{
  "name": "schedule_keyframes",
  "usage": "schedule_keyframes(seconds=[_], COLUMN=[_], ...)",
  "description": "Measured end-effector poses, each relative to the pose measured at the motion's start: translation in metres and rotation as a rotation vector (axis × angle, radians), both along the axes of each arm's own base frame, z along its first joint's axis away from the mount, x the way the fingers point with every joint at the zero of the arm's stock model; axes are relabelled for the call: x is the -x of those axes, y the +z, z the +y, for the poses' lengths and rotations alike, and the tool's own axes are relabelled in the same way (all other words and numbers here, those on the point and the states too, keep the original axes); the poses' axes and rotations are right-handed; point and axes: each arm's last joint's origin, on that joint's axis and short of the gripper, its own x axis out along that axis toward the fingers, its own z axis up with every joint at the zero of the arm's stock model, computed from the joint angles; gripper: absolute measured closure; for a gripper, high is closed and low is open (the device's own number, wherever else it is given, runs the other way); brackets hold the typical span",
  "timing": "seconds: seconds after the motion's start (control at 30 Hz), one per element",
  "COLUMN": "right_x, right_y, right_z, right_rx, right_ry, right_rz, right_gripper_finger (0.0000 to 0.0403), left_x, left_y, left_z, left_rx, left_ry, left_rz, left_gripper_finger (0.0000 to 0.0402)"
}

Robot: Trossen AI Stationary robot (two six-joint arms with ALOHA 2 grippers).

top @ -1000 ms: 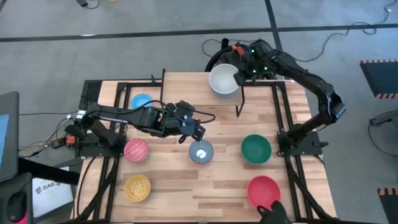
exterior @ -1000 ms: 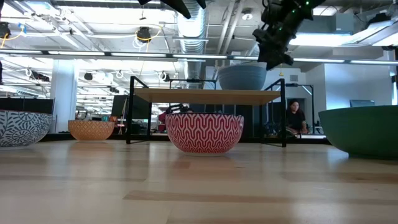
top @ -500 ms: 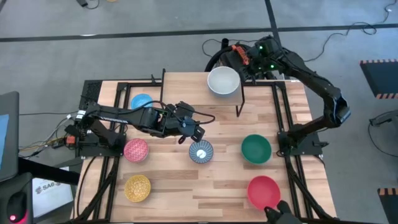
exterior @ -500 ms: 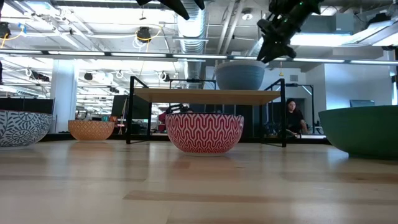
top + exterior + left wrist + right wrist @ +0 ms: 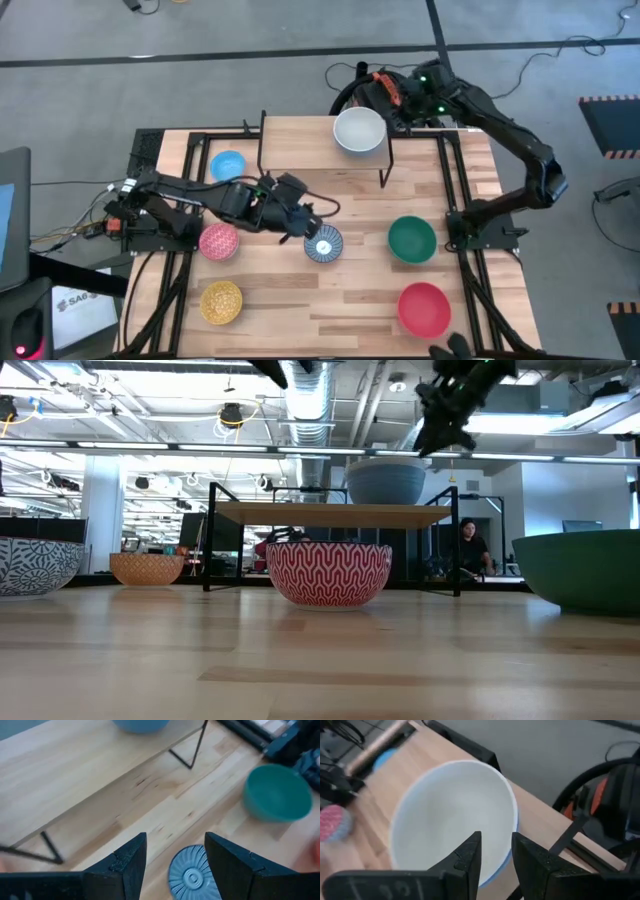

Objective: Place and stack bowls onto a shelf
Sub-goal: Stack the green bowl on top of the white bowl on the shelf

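Shelf point(image 5: 300, 140) bears white bowl point(image 5: 359, 130); no writing; left fingers parted, empty.

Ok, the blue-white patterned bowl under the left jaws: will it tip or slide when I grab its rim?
The patterned bowl looks rigid and glazed, so it is probably a little slippery. It sits upright on a narrow foot on bare wood, so a sideways nudge would likely slide it. The left gripper, jaws open, is above it; a one-sided rim pinch may tilt it.

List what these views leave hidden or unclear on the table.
- Red bowl: out of frame in the low view.
- Light blue bowl: cut off by the left wrist view's frame edge.
- Pink bowl: blurred in the right wrist view.
- Patterned bowl: partly covered by the left gripper in the high view.
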Motion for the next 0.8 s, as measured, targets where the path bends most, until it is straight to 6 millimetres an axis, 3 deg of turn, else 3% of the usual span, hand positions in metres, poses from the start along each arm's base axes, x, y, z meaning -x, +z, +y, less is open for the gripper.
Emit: schedule_keyframes(seconds=[0.27,0.43,0.57,0.8], right_x=[0.014,0.026,0.036,0.04], right_y=[0.032,0.039,0.025,-0.011], right_z=[0.067,0.113,0.144,0.198], right_rx=[0.009,0.009,-0.058,-0.275], right_ry=[0.045,0.011,-0.015,0.069], right_rz=[-0.063,-0.025,-0.024,-0.083], right_gripper_finger=[0.0268,0.0268,0.0268,0.0268], left_x=[0.009,0.013,0.019,0.035], left_y=[-0.001,-0.005,-0.026,-0.059], left_z=[-0.017,-0.028,-0.043,-0.056], left_rx=[-0.05,-0.078,-0.072,0.036], left_ry=[-0.046,-0.107,-0.155,-0.28], left_rz=[0.045,0.073,0.1,-0.01], left_gripper_finger=[0.0216,0.0216,0.0216,0.0216])
